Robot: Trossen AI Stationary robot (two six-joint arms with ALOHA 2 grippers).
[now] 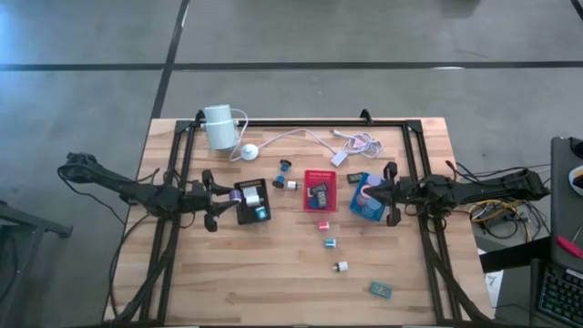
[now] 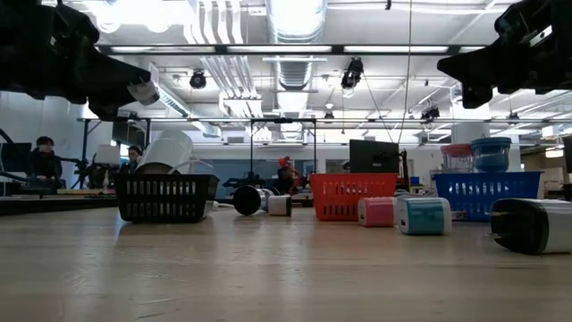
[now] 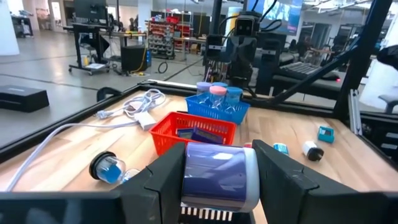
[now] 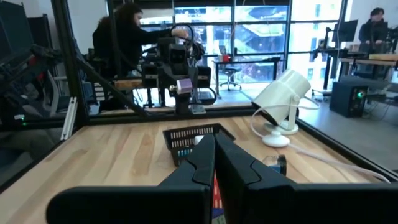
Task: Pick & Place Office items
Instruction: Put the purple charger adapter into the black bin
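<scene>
**Holding a purple block over the black tray**

Gripping a purple block (image 3: 214, 174) between the fingers of the left gripper (image 1: 231, 197), just beside the black tray (image 1: 252, 214) and raised off the table (image 1: 273, 282). Poised at the blue tray's (image 1: 362, 211) edge with the right gripper (image 1: 372, 192), fingers pressed together on nothing. Seen in the black tray: white and blue pieces. In the red tray (image 1: 320, 204): dark rectangular devices. In the blue tray: clear jars with pastel lids (image 3: 217, 92). Loose on the wood: a pink block (image 1: 323, 225), a teal block (image 1: 330, 243), a white piece (image 1: 341, 267) and a teal piece (image 1: 381, 291) toward the near edge; a clear and blue container (image 1: 284, 165) and a white block (image 1: 291, 184) between the black and red trays. Behind them, white cylinder (image 1: 219, 127) with cable.
</scene>
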